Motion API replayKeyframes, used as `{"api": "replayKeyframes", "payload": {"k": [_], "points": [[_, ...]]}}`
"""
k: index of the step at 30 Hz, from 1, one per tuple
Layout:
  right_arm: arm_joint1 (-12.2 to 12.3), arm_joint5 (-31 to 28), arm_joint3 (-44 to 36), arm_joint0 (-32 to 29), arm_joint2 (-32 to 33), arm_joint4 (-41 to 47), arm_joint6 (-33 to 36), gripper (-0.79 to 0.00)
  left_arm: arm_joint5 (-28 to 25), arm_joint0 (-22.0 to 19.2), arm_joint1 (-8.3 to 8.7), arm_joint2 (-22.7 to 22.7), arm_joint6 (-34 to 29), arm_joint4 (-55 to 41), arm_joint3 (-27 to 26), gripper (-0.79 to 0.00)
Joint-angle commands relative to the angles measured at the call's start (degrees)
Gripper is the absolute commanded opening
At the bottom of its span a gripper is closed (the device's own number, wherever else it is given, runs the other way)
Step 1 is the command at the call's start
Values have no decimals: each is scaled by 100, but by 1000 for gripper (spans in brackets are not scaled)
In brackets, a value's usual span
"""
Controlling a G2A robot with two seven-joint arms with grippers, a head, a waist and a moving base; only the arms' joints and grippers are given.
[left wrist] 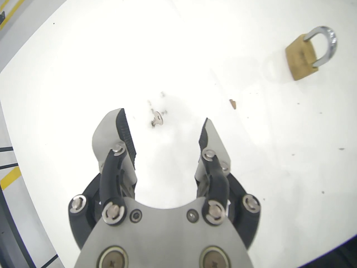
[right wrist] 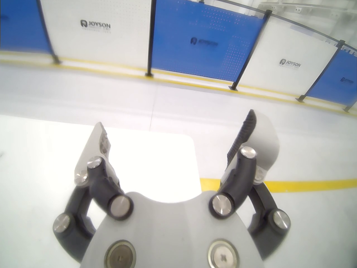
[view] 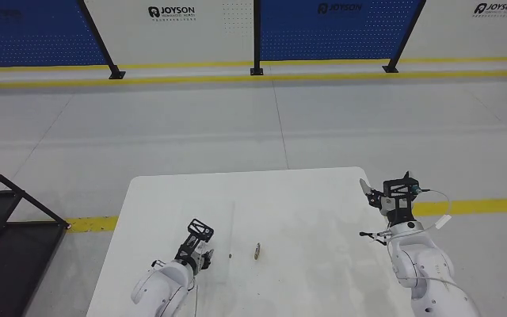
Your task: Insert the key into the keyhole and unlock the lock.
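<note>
L gripper sits low over the white table, its 2 fingers spread wide w/ nothing between the pads. The small silver key stands upright on the table just ahead of the fingertips, roughly in line w/ the gap & touching neither, while the brass lock stands upright farther out toward the table's middle, w/ a tiny brown speck between key & lock. R gripper is likewise spread & empty, up by the table's far right corner, well apart from both.
</note>
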Motion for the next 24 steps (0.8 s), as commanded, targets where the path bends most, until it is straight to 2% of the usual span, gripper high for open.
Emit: {"api": "replayKeyframes", "payload": {"k": [1,3,11,24], "points": [[0,0,0,0,0,0,0,0,109,-60,-15,89,43,128,121,-431],[0,0,0,0,0,0,0,0,169,-107,-28,140,40,153,216,-413],[0,0,0,0,0,0,0,0,351,-321,-75,314,75,360,549,-431],[0,0,0,0,0,0,0,0,409,-533,-129,415,54,353,795,-582]]}}
